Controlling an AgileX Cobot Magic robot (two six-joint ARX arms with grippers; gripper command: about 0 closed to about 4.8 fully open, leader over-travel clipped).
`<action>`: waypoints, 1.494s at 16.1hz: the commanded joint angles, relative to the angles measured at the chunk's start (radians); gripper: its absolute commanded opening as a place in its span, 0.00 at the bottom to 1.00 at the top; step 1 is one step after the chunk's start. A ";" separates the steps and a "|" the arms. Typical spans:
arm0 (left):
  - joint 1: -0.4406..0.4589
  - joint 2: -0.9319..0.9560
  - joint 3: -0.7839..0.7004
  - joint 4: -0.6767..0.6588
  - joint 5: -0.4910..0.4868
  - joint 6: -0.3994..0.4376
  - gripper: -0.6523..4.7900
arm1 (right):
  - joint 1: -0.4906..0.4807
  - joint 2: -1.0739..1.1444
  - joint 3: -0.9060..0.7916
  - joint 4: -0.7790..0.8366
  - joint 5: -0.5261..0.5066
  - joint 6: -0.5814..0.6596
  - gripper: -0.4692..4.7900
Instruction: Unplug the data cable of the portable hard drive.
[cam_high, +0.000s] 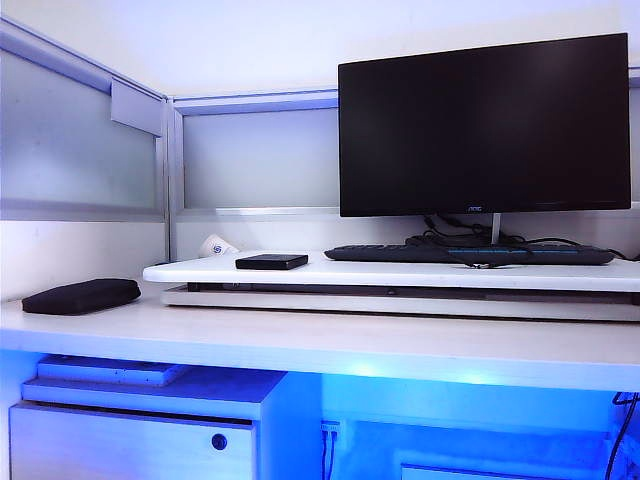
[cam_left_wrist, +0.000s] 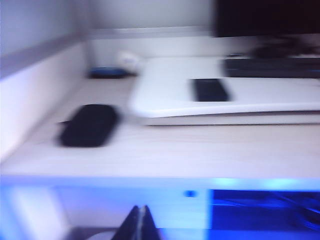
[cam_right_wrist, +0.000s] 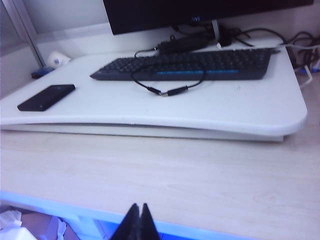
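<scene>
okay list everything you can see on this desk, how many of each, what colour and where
portable hard drive: one, black, left end of the white riser, no cable attached
data cable: one, thin black loop, draped over the keyboard's front edge, plug lying on the riser
keyboard: one, black with blue trim, on the riser below the monitor
monitor: one, black, screen dark, behind the keyboard
riser: one, white, on the desk
pouch: one, black, on the desk left of the riser
desk: one, pale wood
left gripper: shut, empty, in front of the desk's front edge
right gripper: shut, empty, at the desk's front edge

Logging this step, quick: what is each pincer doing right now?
Left pincer: closed, holding nothing, in front of the desk edge.
Right pincer: closed, holding nothing, at the desk's front.
</scene>
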 joint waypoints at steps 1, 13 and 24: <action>0.001 0.000 -0.001 0.005 -0.058 0.000 0.11 | 0.000 -0.003 0.006 0.009 -0.003 -0.003 0.08; 0.000 0.000 -0.001 -0.105 -0.023 -0.001 0.11 | 0.000 -0.003 0.006 -0.132 -0.047 0.001 0.08; 0.000 0.000 0.000 -0.188 -0.021 0.000 0.11 | 0.000 -0.003 0.006 -0.273 -0.042 0.001 0.08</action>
